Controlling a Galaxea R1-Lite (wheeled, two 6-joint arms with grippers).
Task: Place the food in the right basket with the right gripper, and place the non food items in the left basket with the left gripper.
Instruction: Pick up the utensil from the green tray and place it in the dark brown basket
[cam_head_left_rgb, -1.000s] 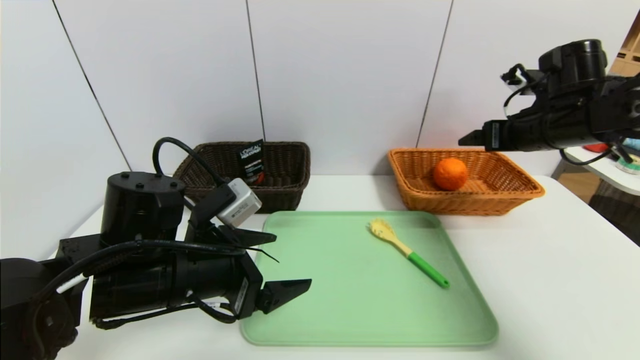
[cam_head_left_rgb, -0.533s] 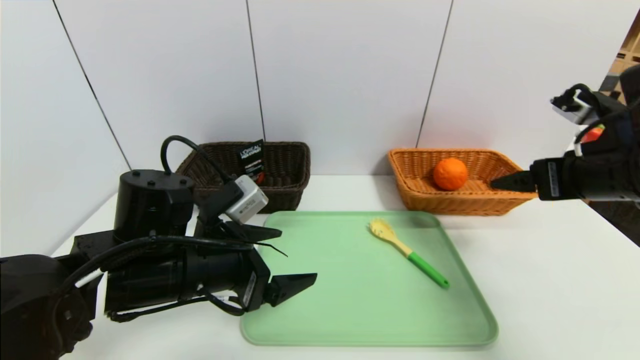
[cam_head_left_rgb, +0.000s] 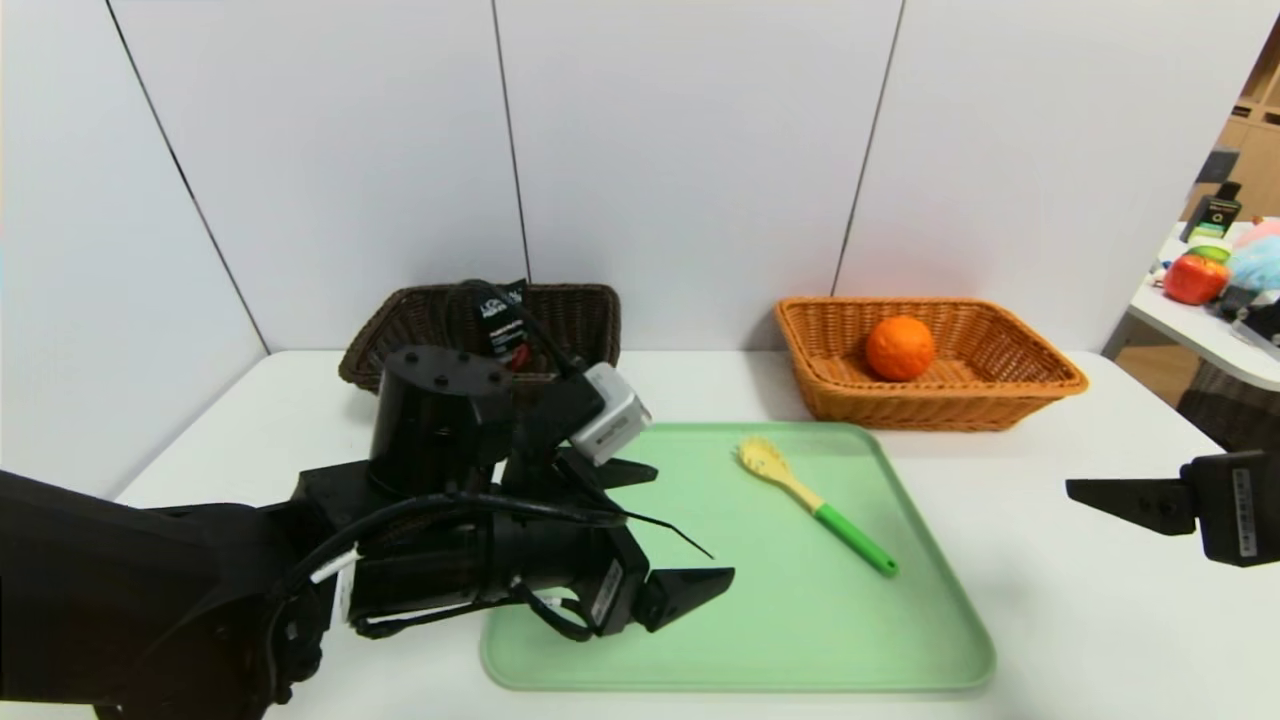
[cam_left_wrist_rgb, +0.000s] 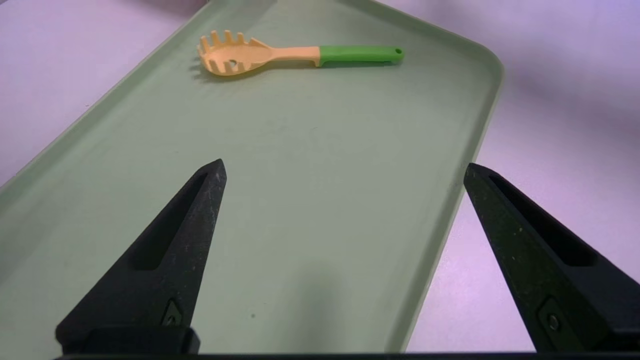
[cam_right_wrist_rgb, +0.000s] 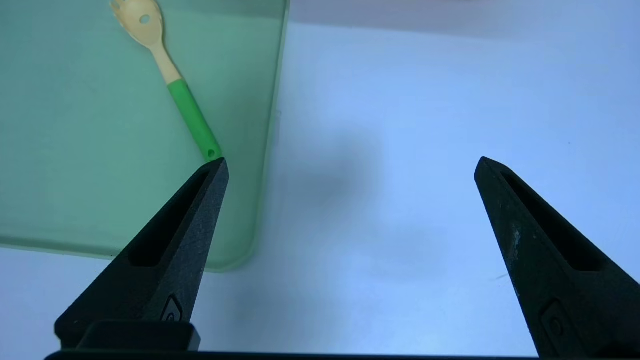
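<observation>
Left to go wrong: bumping the spoon (cam_head_left_rgb: 792, 487), flat on the tray (cam_head_left_rgb: 740, 640), or losing its thin handle, if dipping the left gripper (cam_head_left_rgb: 690, 535) crookedly, with both grippers' fingers wide apart and holding nothing.

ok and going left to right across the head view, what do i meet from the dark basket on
Dark brown basket, yellow-headed, green-handled utensil, orange fruit, open right gripper.
</observation>
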